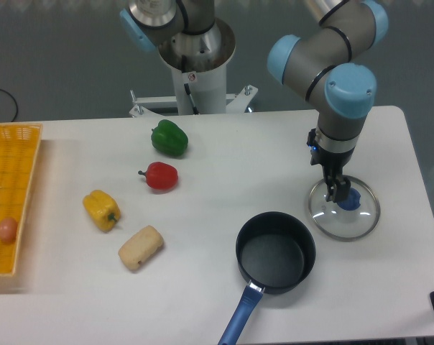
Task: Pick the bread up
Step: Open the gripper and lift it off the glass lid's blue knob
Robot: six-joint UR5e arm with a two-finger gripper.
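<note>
White table point(224, 158) holds the bread point(141, 247), long axis running lower-left to upper-right.

peppers: 3 total, one green pepper point(169, 138), one red pepper point(159, 176), one yellow pepper point(102, 210)
bread point(141, 248): just 1 roll
pans: 1 dark saucepan point(275, 252), blue handle
lids: 1 glass lid point(344, 208), blue knob
baskets: 1 yellow basket point(12, 198)
pinkish balls: 1 pinkish ball point(7, 230), sitting in the basket
arms: 2 robot arms point(332, 72)
</note>
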